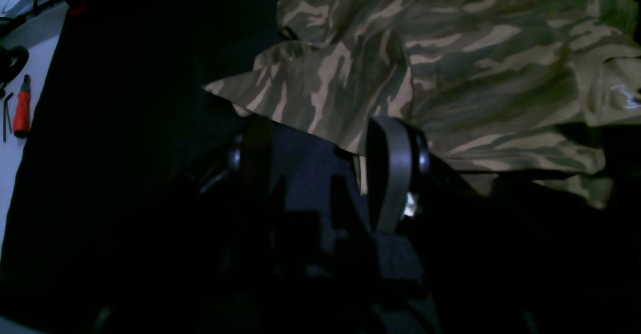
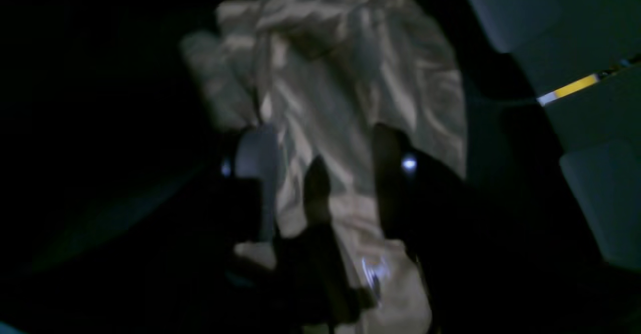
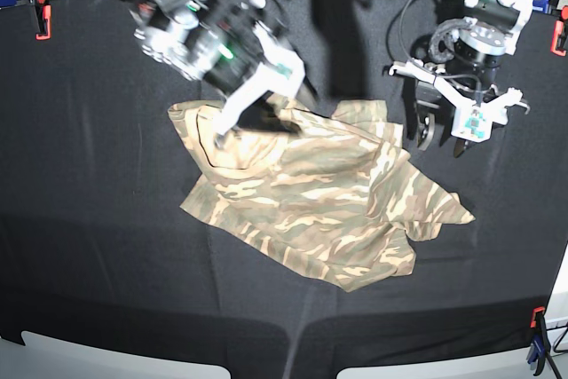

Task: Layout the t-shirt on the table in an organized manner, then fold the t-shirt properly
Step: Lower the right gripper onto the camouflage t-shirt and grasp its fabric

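The camouflage t-shirt [image 3: 319, 201] lies crumpled in the middle of the black table [image 3: 106, 219], neckline toward the left. My right gripper [image 3: 253, 117] is in the air above the shirt's upper left part near the neckline. In the blurred right wrist view its fingers stand apart with bunched t-shirt [image 2: 325, 98] fabric between them. My left gripper [image 3: 442, 144] hangs open just off the shirt's upper right edge. In the left wrist view a pointed corner of the t-shirt [image 1: 450, 63] lies in front of the left gripper [image 1: 323, 148], whose right finger [image 1: 395, 163] overlaps the cloth edge.
Red clamps [image 3: 41, 19] [image 3: 558, 37] grip the table's far edge, and another clamp [image 3: 535, 343] sits at the near right corner. An orange-handled screwdriver [image 1: 21, 106] lies on a white surface beyond the table's edge.
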Controlling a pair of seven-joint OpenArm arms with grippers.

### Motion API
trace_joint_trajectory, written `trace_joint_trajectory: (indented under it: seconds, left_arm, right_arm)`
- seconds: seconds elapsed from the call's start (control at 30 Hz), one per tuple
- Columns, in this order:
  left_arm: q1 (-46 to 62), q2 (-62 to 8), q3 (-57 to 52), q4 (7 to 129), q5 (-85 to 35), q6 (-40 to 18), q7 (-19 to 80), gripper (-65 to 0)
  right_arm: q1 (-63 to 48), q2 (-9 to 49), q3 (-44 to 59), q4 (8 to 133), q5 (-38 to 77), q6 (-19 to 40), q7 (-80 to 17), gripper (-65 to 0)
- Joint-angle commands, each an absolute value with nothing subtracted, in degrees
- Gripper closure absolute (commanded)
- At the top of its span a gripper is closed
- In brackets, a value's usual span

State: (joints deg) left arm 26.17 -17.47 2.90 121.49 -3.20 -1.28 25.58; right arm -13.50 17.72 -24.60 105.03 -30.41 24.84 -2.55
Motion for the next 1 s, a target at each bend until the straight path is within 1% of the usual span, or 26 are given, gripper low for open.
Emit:
trace_joint_trajectory:
  seconds: [0.0, 0.2, 0.33, 0.47, 0.53, 0.7, 0.77, 0.87, 0.97]
  left_arm:
    - [26.1, -17.8, 2.7, 122.6, -3.1, -0.8, 24.4, -28.4]
    - [26.1, -17.8, 2.7, 122.6, -3.1, -0.8, 24.4, -28.4]
    - [26.1, -17.8, 2.7, 122.6, -3.1, -0.8, 24.4, -28.4]
    - [26.4, -17.8, 2.7, 122.6, -3.3, -0.8, 24.4, -28.4]
    - [26.8, -17.8, 2.7, 122.6, -3.3, -0.9, 24.4, -28.4]
    - [27.5, -17.8, 2.7, 122.6, -3.3, -0.9, 24.4, -28.4]
    - [27.6, -17.8, 2.7, 122.6, -3.3, -0.9, 24.4, -28.4]
    - [27.6, -17.8, 2.7, 122.6, -3.3, -0.9, 24.4, -28.4]
    - [27.6, -17.8, 2.7, 122.6, -3.3, -0.9, 24.4, -28.4]
  right_arm:
    - [-13.0, 16.8, -24.4, 105.5, -30.0, 23.5, -1.4, -26.0]
    - [-13.0, 13.5, -24.4, 105.1, -30.1, 23.5, -2.0, -26.0]
    - [-11.8, 12.9, -24.3, 104.0, -30.1, 23.5, -2.7, -26.0]
    - [-8.7, 12.4, -24.3, 99.0, -30.1, 23.5, -3.4, -26.0]
    - [-7.1, 12.0, -24.4, 96.7, -30.0, 23.5, -5.4, -26.0]
    - [-6.9, 12.1, -24.4, 96.0, -30.0, 23.6, -5.9, -26.0]
    - [-6.9, 12.1, -24.4, 96.0, -29.5, 25.0, -5.9, -26.0]
    - [-6.9, 12.1, -24.4, 96.0, -29.4, 30.2, -5.9, -26.0]
    - [-6.8, 12.1, -24.4, 96.0, -29.9, 31.0, -5.9, -26.0]
